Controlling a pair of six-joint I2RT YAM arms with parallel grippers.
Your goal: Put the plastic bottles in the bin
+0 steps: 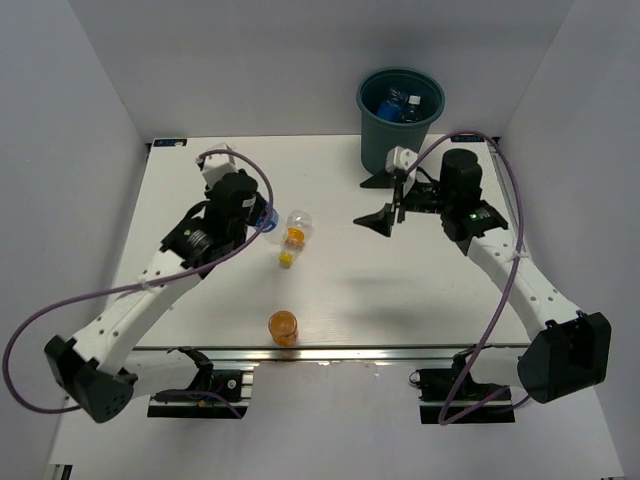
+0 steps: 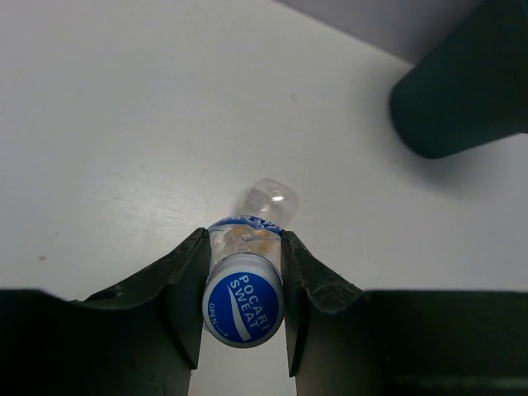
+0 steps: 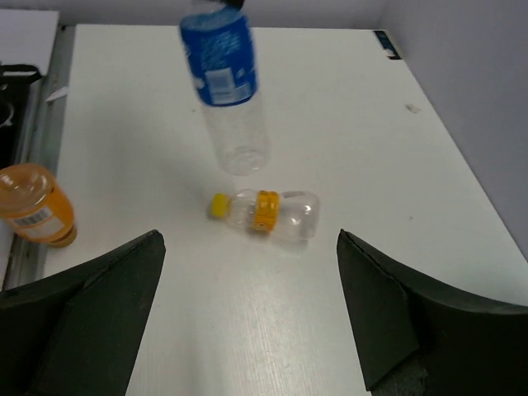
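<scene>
blue-label bottle [image 2: 243,289] is pinched in the left gripper [image 2: 245,241], held above the table [image 1: 450,290]. below it lies a yellow-capped bottle [image 3: 268,214], an orange bottle [image 3: 33,206] nearer. the bin [image 1: 375,125] stands far right. the right gripper [image 3: 247,330] is spread wide.

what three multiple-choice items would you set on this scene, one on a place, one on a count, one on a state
1. The bin stands: A far side, right of centre; B near edge, between the arms; C far left corner.
2. Bottles on the table, unheld: A one; B two; C four.
3. The left fingers are: A wide open; B shut on nothing; C shut on the blue-labelled bottle.
Answers: A, the top view shows it at the far edge, right of centre; B, only the orange bottle and the yellow-capped bottle are free; C, both fingers press its sides.
</scene>
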